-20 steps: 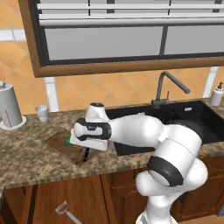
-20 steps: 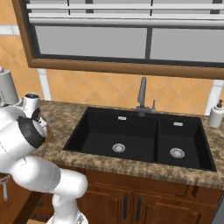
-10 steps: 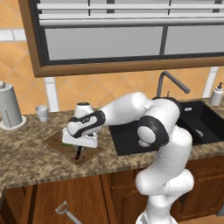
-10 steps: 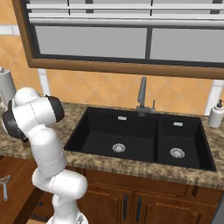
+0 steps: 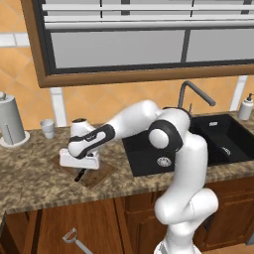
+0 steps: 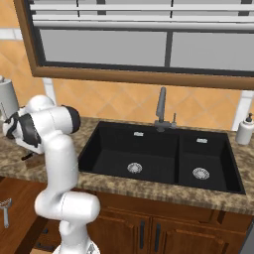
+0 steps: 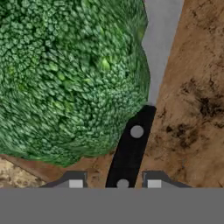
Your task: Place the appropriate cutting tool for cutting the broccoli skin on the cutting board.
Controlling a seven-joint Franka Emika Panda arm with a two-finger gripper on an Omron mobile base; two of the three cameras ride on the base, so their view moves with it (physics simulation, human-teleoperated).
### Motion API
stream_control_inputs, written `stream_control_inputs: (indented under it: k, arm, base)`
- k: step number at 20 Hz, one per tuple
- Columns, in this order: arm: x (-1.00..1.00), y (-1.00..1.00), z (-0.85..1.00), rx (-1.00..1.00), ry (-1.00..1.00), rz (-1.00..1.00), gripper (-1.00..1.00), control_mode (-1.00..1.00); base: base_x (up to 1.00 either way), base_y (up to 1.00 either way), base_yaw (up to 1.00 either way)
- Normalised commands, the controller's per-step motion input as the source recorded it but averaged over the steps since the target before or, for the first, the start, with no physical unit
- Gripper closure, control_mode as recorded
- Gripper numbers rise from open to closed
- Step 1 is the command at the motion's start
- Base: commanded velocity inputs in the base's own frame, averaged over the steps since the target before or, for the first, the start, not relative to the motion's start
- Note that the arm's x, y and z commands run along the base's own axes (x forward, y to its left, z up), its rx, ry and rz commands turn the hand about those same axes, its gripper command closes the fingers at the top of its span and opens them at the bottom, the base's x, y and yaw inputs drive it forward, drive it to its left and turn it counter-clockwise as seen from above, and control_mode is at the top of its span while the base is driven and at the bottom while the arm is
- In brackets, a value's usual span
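Knife [image 7: 131, 151] lying flat on cutting board [image 7: 192, 87], blade pressed against broccoli [image 7: 70, 74]; gripper [image 7: 114, 181] low over black handle, jaws spread either side, bare wood on the far flank.

The white arm reaches left from the lower right, its hand [image 5: 79, 163] low over the cutting board [image 5: 99, 173] on the speckled brown counter [image 5: 30, 183]. A black knife handle [image 5: 79, 174] shows on the board just below the hand; whether the fingers touch it cannot be told. Behind, a small white cup [image 5: 47, 128] stands near a paper towel roll [image 5: 10, 119]. To the right lies the black sink [image 5: 218, 141] with its dark faucet [image 5: 193, 94] and a white soap dispenser [image 5: 246, 106].
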Motion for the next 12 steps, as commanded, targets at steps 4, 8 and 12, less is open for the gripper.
stream_control_inputs:
  k: [4,8,12]
  arm:
    - [-0.52,-0.21,0.20,0.00,-0.02,-0.01,-1.00,-1.00]
    - [-0.67,-0.46,0.39,0.04,-0.03,-0.01,-1.00,-1.00]
    - [-0.56,-0.66,0.41,0.08,-0.07,-0.02,-1.00,-1.00]
  base:
    - [0.00,0.00,0.00]
    - [0.00,0.00,0.00]
    - [0.00,0.00,0.00]
